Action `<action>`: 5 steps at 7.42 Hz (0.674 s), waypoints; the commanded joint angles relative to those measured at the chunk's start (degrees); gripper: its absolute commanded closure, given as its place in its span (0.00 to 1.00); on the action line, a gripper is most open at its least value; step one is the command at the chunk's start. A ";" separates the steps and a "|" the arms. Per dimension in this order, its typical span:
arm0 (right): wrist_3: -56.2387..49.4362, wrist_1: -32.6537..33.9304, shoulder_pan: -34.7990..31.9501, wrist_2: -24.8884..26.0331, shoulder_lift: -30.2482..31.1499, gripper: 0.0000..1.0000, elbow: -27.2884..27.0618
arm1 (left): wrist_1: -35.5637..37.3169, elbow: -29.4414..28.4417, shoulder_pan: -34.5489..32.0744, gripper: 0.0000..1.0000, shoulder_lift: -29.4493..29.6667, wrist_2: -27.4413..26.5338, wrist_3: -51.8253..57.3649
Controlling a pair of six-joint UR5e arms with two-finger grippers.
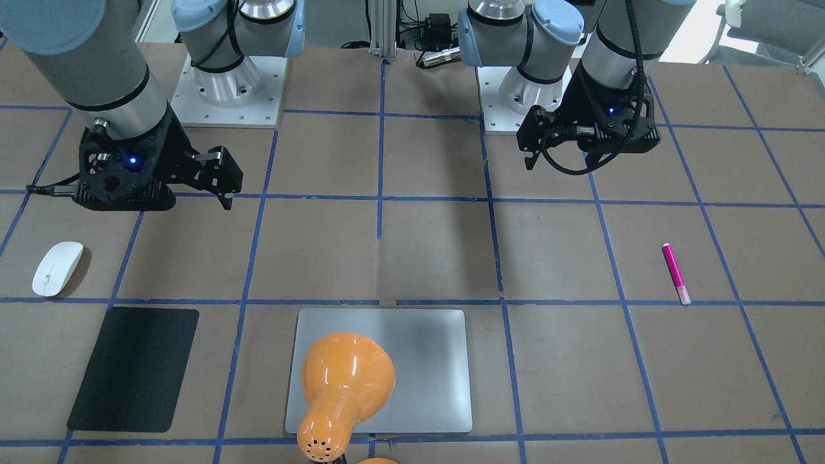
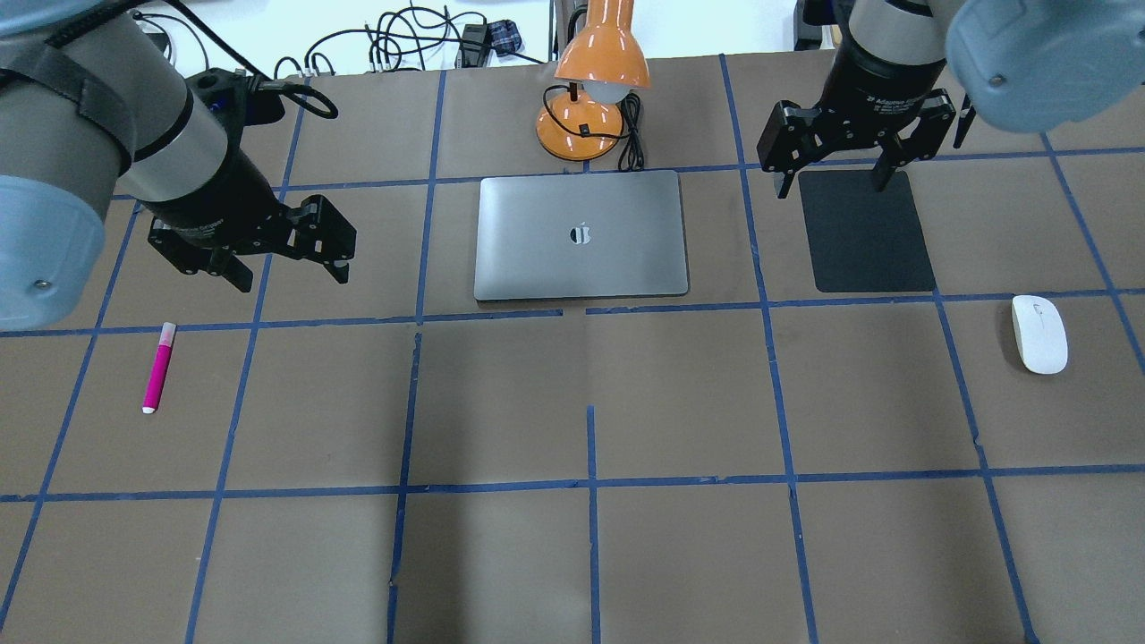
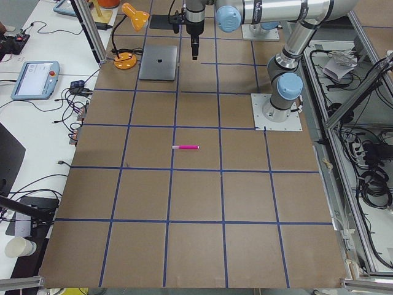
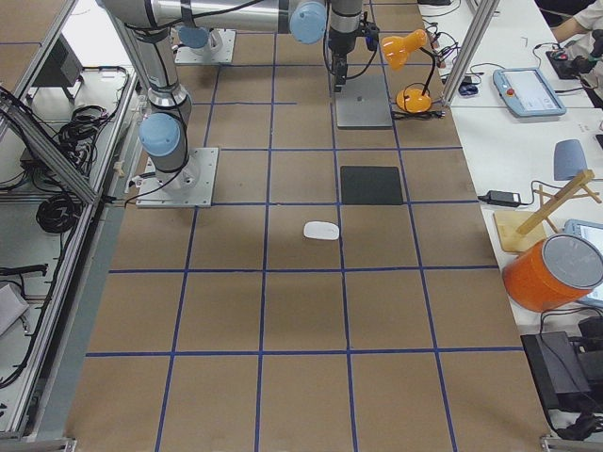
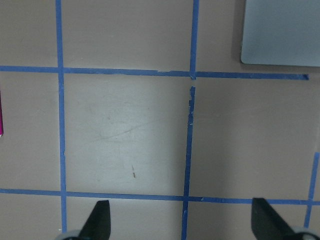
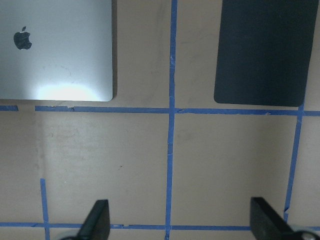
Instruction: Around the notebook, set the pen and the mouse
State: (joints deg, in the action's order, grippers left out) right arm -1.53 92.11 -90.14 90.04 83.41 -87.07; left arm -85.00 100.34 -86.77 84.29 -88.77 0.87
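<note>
The silver-grey notebook [image 2: 581, 234] lies closed at the far middle of the table. The magenta pen [image 2: 158, 367] lies flat at the left, with its pale end pointing away from me. My left gripper [image 2: 291, 277] hovers open and holds nothing, between the pen and the notebook. Its wrist view shows the notebook's corner [image 5: 280, 30] and a sliver of the pen [image 5: 1, 112]. The white mouse [image 2: 1038, 334] rests at the right. My right gripper [image 2: 832, 186] hangs open and holds nothing, over bare table nearer to me than a black mat [image 2: 863, 233], well away from the mouse.
An orange desk lamp [image 2: 595, 80] with its cable stands just behind the notebook, and its shade overhangs the notebook's far edge. The black mat lies between the notebook and the mouse. Blue tape lines grid the brown table [image 2: 590, 537]. Cables lie beyond the far edge.
</note>
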 commanded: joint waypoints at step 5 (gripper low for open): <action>-0.13 -3.74 2.67 0.40 -0.44 0.00 -0.20 | 1.84 0.91 1.60 0.00 1.49 -0.09 5.97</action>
State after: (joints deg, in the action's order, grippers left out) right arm -1.63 90.87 -89.27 90.35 83.04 -87.22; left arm -84.10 101.07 -85.88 85.12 -88.95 4.14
